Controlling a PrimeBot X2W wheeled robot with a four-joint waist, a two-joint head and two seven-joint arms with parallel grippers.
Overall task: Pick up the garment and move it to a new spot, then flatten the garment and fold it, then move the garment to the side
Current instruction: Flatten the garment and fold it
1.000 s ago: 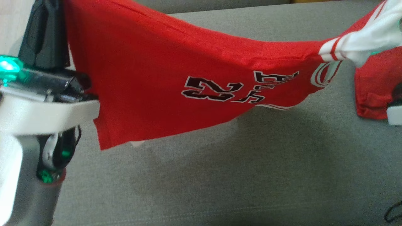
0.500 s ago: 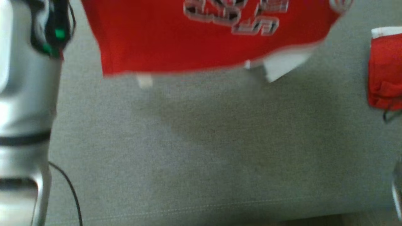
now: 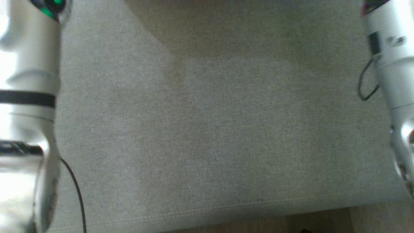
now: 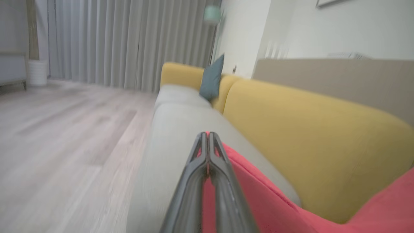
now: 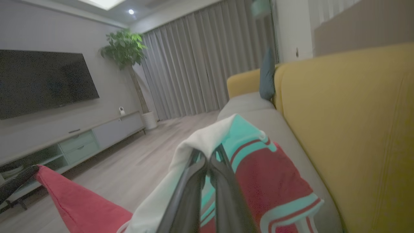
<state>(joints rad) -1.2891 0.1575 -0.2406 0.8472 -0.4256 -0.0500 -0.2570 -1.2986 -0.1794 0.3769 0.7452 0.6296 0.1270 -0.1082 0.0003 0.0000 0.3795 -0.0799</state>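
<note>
From the head: grey seat cushion (image 3: 210,129) from edge to edge, a soft shadow across its top. Pale left forearm (image 3: 30,64) down the left side, pale right forearm (image 3: 391,64) down the right. Thin black cable (image 3: 76,191) trailing beside the left one.

From the left wrist instead: left pincer (image 4: 207,135) clenched tip to tip on a red edge of the garment (image 4: 258,194), cloth raised above the seat and in front of the yellow backrest (image 4: 307,129). Farther along the sofa, a teal pillow (image 4: 212,79) leaning on the back; beyond, grey curtains (image 4: 113,42) and wood floor (image 4: 64,129).

From the right wrist: right pincer (image 5: 210,157) clamped shut on the white, red-striped part of the same garment, cloth draped over both fingers. Far red corner drawn out to a dark tip at the left edge, too little in frame to name. Also a dark television (image 5: 42,84) and a potted plant (image 5: 124,45).

Against one second ago: whole head picture shifted, so a camera move. Then, red cloth with dark numerals stretched across the upper frame between the arms. Now, grey cushion and shadow in that place, front seam of the cushion low in frame.
</note>
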